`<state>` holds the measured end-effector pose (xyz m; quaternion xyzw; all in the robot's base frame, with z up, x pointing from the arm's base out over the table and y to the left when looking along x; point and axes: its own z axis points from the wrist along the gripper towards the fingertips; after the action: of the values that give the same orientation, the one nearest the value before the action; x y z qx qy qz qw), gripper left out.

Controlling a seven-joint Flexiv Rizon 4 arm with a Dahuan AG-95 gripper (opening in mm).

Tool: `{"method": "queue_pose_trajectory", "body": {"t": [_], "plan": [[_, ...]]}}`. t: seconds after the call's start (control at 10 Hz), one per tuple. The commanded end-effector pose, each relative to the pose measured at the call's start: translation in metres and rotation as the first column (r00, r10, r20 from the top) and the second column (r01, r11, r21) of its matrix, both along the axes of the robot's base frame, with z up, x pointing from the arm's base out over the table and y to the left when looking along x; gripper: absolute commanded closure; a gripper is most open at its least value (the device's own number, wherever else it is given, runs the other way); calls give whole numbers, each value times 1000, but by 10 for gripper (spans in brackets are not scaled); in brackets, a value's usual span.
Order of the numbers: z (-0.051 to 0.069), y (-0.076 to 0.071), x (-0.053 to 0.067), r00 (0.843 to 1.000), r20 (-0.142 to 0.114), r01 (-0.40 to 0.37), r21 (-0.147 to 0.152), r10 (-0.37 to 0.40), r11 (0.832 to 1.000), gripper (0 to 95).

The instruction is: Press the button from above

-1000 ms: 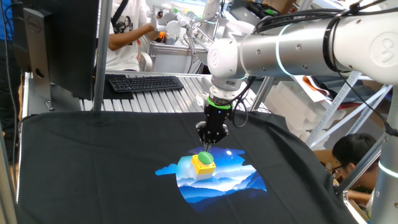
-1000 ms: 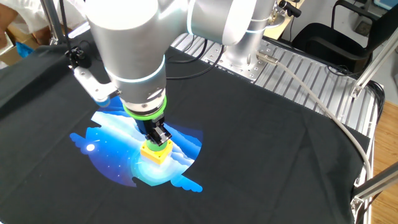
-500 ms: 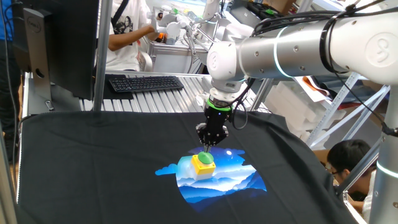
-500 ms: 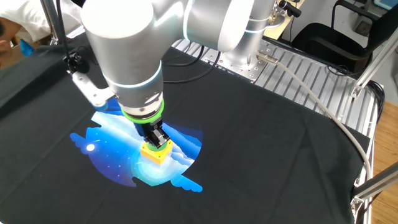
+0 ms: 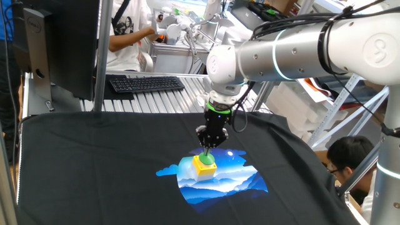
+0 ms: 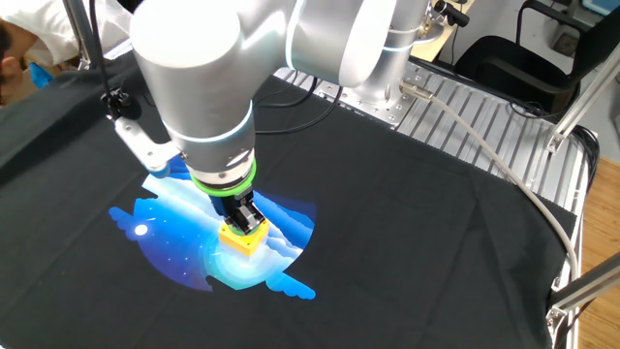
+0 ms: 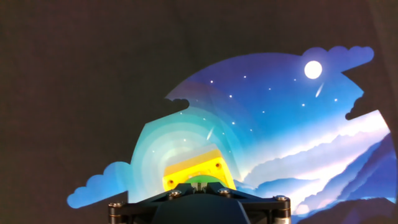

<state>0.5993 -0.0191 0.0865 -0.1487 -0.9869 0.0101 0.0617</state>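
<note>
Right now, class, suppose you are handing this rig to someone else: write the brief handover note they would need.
Gripper: pointing straight down, tip directly over the green button; the fingers are shut.
Things: the button sits on its yellow box, which stands on the blue night-sky print of the black cloth.
Done: the gripper is lined up above the button.
Left: contact cannot be confirmed from these views; finish the downward press, then lift away.

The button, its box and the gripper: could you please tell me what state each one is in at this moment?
button: green cap facing up, gripper tip right over it; contact cannot be told.
yellow box: upright on the printed cloth.
gripper: pointing straight down; fingers shut.
</note>
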Motion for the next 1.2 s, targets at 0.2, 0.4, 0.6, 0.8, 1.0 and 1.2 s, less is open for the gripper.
{"method": "queue_pose_trajectory", "body": {"t": [0.2, 0.4, 0.6, 0.8, 1.0, 1.2], "plan": [[-4, 1, 0, 1000, 0, 1, 11, -1, 1000, 950], [-7, 1, 1, 1000, -1, 3, 17, -3, 1000, 950], [-9, 1, 1, 1000, 3, 1, 13, -1, 1000, 950], [-9, 1, 2, 1000, 4, 3, 19, -3, 1000, 950], [8, -2, 2, 1000, -28, 0, 26, 1, 1000, 950], [27, -4, 2, 998, -59, -1, 22, 3, 1000, 950]]}}
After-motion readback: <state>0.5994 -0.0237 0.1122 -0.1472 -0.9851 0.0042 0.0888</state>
